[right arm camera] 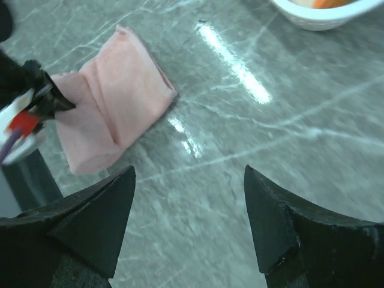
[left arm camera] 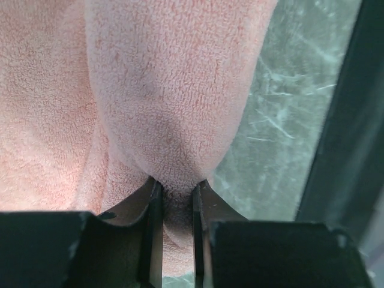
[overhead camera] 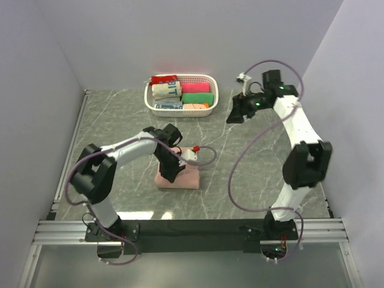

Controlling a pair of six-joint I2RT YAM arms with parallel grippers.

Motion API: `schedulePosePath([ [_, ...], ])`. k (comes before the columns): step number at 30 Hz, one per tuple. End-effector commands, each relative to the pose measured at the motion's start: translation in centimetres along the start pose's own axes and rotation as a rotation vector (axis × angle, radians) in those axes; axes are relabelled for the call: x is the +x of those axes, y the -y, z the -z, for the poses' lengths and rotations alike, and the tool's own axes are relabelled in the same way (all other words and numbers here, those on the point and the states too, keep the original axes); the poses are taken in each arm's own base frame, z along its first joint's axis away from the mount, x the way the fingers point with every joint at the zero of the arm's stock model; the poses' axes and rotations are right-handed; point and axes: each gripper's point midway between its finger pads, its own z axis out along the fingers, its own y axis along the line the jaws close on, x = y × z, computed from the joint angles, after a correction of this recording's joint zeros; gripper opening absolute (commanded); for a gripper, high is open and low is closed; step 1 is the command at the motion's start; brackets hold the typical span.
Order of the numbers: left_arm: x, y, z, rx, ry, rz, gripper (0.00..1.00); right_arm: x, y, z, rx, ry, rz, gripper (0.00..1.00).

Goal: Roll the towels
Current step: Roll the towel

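Pink towel (left arm camera: pixel 168 90), one fold clamped in the left hand (left arm camera: pixel 175 187); right hand (right arm camera: pixel 188 174) spread apart, well away.

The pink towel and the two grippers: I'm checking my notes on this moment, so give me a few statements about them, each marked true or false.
1. The left gripper is shut on a fold of the pink towel. True.
2. The right gripper also grips the towel. False: it is open and empty, above the table, apart from the towel.
3. The towel lies inside the white basket. False: it lies on the table, apart from the basket.
4. The basket holds cloths of several colours. True.
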Motion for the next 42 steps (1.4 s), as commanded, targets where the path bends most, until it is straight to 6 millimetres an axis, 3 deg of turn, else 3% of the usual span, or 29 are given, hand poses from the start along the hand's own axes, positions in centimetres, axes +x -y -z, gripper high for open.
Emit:
schedulePosePath([
  [1, 3.3, 3.9, -1.1, 0.302, -0.119, 0.208, 0.07, -0.3, -2.8, 3.6, 0.065, 0.038, 0.129, 0.79],
  [3, 3.0, 2.5, -0.7, 0.325, -0.108, 0.234, 0.08, -0.3, -4.2, 5.1, 0.088, 0.062, 0.18, 0.78],
  [4, 3.5, 2.0, -1.3, 0.353, -0.129, 0.265, 0.08, -0.2, -6.1, 6.4, 0.096, 0.092, 0.219, 0.78],
  [6, 2.8, -0.2, -1.1, 0.341, -0.094, 0.276, 0.08, -0.3, -7.9, 7.0, 0.101, 0.115, 0.27, 0.76],
  [7, 3.0, -0.8, -1.5, 0.358, -0.1, 0.299, 0.09, 0.3, -10.0, 7.0, 0.085, 0.108, 0.323, 0.73],
  [9, 1.9, -2.7, -1.1, 0.343, -0.05, 0.312, 0.1, 1.5, -11.7, 6.1, 0.089, 0.062, 0.4, 0.72],
  [10, 2.1, -2.9, -1.4, 0.368, -0.058, 0.326, 0.1, 3.0, -14.2, 4.6, 0.036, 0.028, 0.453, 0.72],
  [12, 1.6, -4.3, -1.3, 0.353, -0.044, 0.334, 0.1, 3.5, -15.7, 3.2, 0.031, 0.031, 0.517, 0.72],
  [13, 1.8, -4.6, -1.8, 0.366, -0.052, 0.348, 0.1, 4.8, -16.0, 2.3, 0.051, 0.005, 0.542, 0.72],
  [15, 1.7, -5.2, -1.9, 0.368, -0.06, 0.353, 0.1, 5.3, -18.6, 0.3, 0.009, 0.0, 0.637, 0.74],
  [16, 2.0, -5.3, -2.3, 0.378, -0.075, 0.362, 0.12, 5.9, -18.1, -0.8, 0.035, -0.034, 0.648, 0.76],
  [17, 2.0, -5.5, -2.3, 0.382, -0.078, 0.355, 0.13, 6.0, -19.4, -2.2, 0.015, -0.035, 0.697, 0.77],
  [18, 2.2, -5.6, -2.6, 0.39, -0.085, 0.356, 0.14, 6.3, -19.4, -3.1, 0.022, -0.042, 0.735, 0.78],
  [19, 2.3, -5.6, -2.7, 0.391, -0.087, 0.359, 0.14, 7.6, -18.7, -4.7, 0.031, -0.078, 0.753, 0.81],
  [20, 2.4, -5.8, -2.8, 0.386, -0.091, 0.357, 0.14, 6.6, -19.4, -6.1, 0.048, -0.024, 0.814, 0.82],
  [25, 2.8, -6.0, -3.2, 0.377, -0.094, 0.356, 0.2, 9.2, -18.7, -12.3, -0.003, -0.12, 0.874, 0.85],
  [26, 3.0, -5.9, -3.3, 0.377, -0.1, 0.358, 0.21, 8.8, -18.6, -13.3, -0.001, -0.095, 0.892, 0.85],
  [27, 3.0, -5.9, -3.4, 0.379, -0.099, 0.359, 0.21, 10.2, -18.0, -14.5, -0.014, -0.131, 0.912, 0.86],
  [30, 3.0, -6.0, -3.3, 0.378, -0.097, 0.353, 0.24, 11.1, -17.4, -16.4, -0.032, -0.152, 0.95, 0.85],
  [33, 2.9, -6.3, -3.0, 0.369, -0.092, 0.351, 0.26, 14.0, -16.4, -18.5, -0.092, -0.245, 0.958, 0.74],
  [36, 2.3, -7.3, -2.2, 0.332, -0.056, 0.35, 0.34, 15.8, -16.8, -19.0, -0.172, -0.318, 0.934, 0.33],
  [37, 2.1, -7.7, -1.8, 0.322, -0.027, 0.363, 0.38, 15.8, -17.5, -19.0, -0.215, -0.316, 0.92, 0.01],
  [41, 0.6, -9.3, 1.2, 0.253, 0.138, 0.377, 0.52, 18.6, -19.0, -17.4, -0.326, -0.44, 0.789, 0.0],
  [42, -0.2, -9.7, 3.0, 0.205, 0.19, 0.364, 0.54, 18.9, -19.1, -17.4, -0.338, -0.465, 0.758, 0.0],
])
